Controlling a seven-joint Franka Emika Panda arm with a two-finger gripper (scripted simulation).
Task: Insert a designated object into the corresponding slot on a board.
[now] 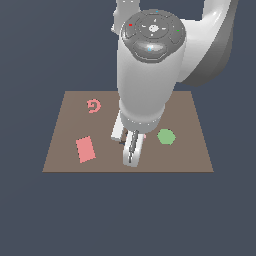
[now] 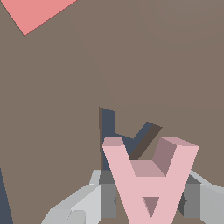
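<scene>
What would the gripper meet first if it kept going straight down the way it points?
Probably the dark A-shaped slot in the brown board. The gripper points down at the board, holding the pink A block between its fingers, and the block hangs partly over the slot. How well the two line up is unclear.

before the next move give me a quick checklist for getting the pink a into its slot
1. Pink A held between the fingers of the hand: ok; grey pads press on both its sides in the wrist view.
2. A-shaped slot in sight: ok, partly; the block covers most of it.
3. Block lined up with the slot: cannot tell; the visible cutout edges sit offset from the block.
4. Block seated in the slot: not ok; its side faces stand clear above the board.
5. Red rectangle, G shape and green hexagon clear of the hand: ok.
</scene>
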